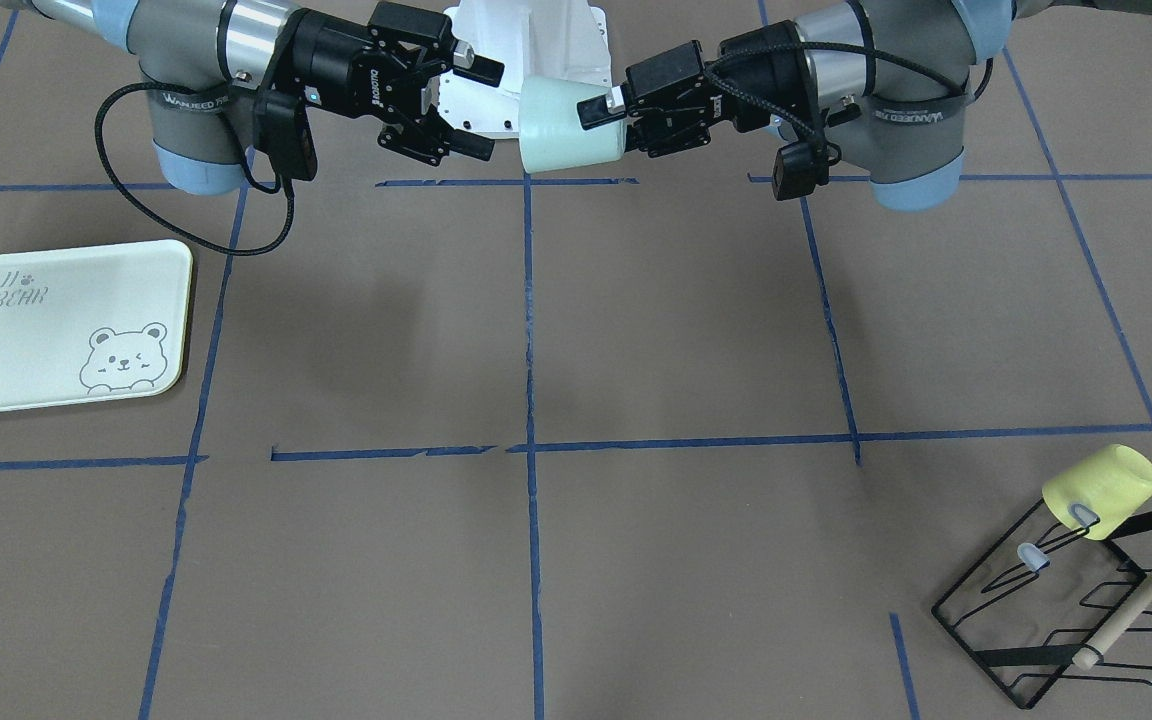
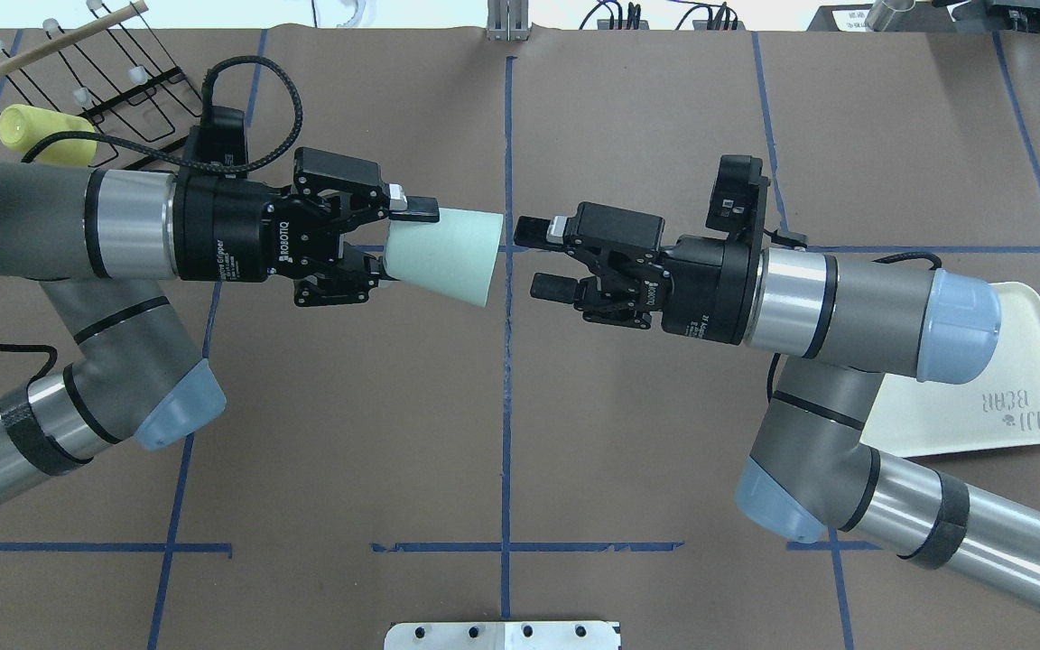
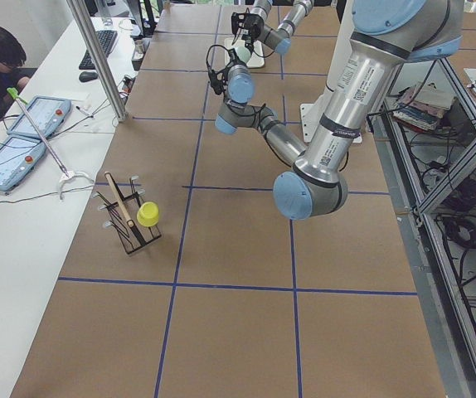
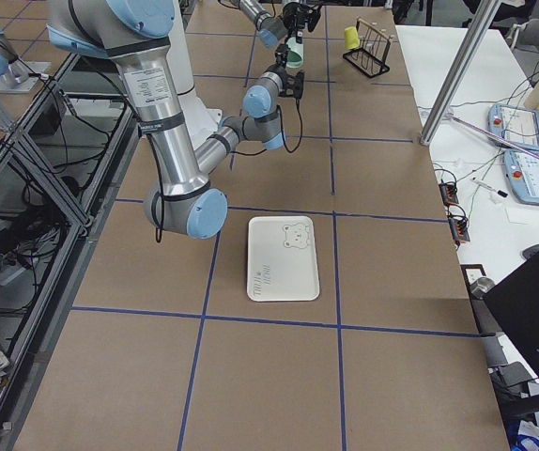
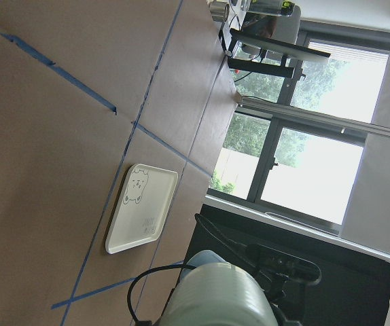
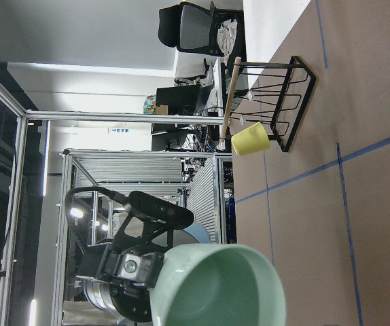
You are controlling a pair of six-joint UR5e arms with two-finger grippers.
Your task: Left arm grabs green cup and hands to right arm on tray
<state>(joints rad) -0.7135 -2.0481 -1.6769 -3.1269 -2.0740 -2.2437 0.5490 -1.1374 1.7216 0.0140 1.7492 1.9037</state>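
- Green cup (image 2: 448,257): held in the air above the tabletop (image 1: 686,330), lying on its side. The narrow base is toward the left arm and the open mouth faces the right arm.
- Left gripper (image 2: 394,242): jaws pinching the green cup at its base end, one finger along the upper wall, the other below.
- Right gripper (image 2: 533,259): level with the cup and facing its mouth. Jaws spread wide, holding nothing; fingertips just beside the rim, apart from it.
- Tray (image 1: 36,340): flat on the tabletop on the robot's right, bear drawing up, well apart from the cup. Partly hidden under the right arm in the overhead view.
- Rack (image 1: 1036,620): black wire, on the robot's left at the far edge.
- Yellow cup (image 1: 1101,490): hung on the rack.
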